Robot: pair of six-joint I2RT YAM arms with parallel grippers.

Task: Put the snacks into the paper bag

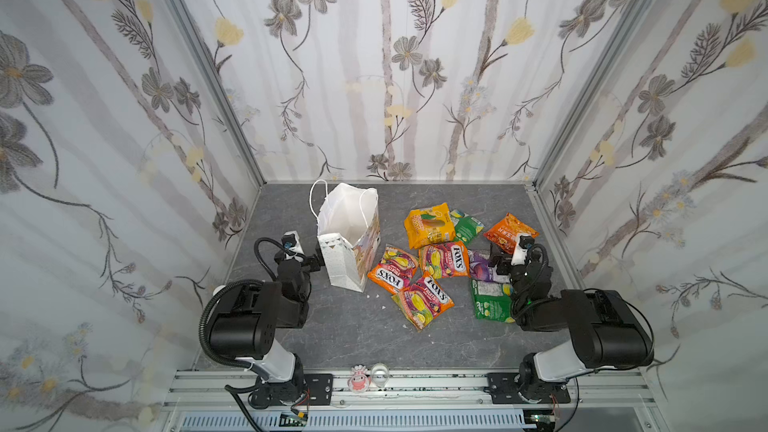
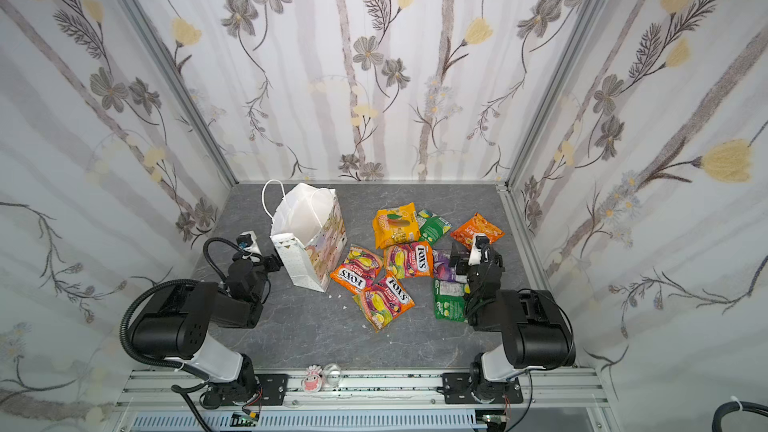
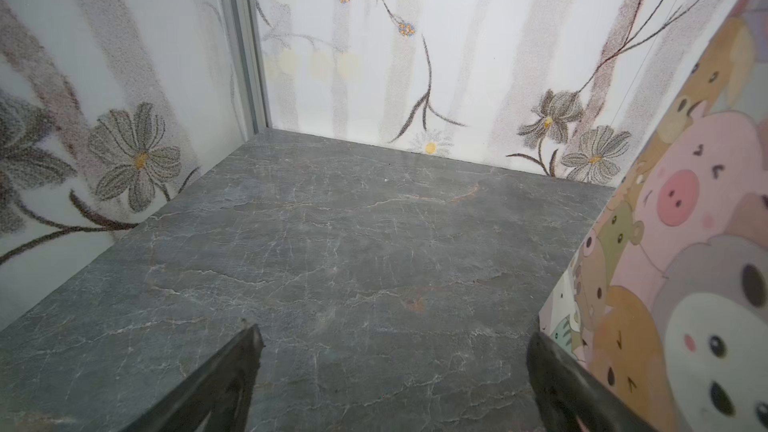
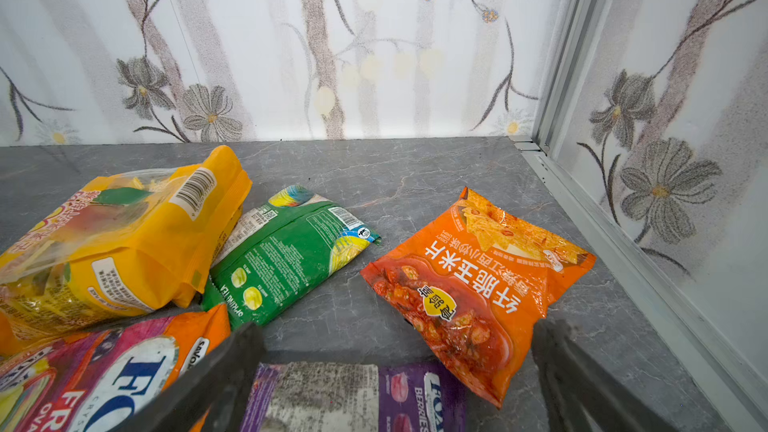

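Note:
The white paper bag (image 1: pixel 347 238) (image 2: pixel 305 243) stands open at the back left, its cartoon print (image 3: pixel 685 243) beside my left gripper (image 3: pixel 395 334) (image 1: pixel 314 261). That gripper is open and empty, one finger close to the bag. The snacks lie right of the bag: three FOX'S packets (image 1: pixel 424 299), a yellow-orange one (image 1: pixel 428 224) (image 4: pixel 116 243), two green ones (image 1: pixel 467 226) (image 1: pixel 492 305), a purple one (image 4: pixel 415 396) and an orange chip bag (image 1: pixel 505 230) (image 4: pixel 478 284). My right gripper (image 4: pixel 399 328) (image 1: pixel 498 257) hangs open over the purple packet, holding nothing.
Flowered walls close in the grey stone table (image 1: pixel 353 334) on three sides. A small pink figurine (image 1: pixel 358 378) and a clear cup (image 1: pixel 379 374) sit on the front rail. White crumbs (image 1: pixel 376 296) lie near the bag's foot.

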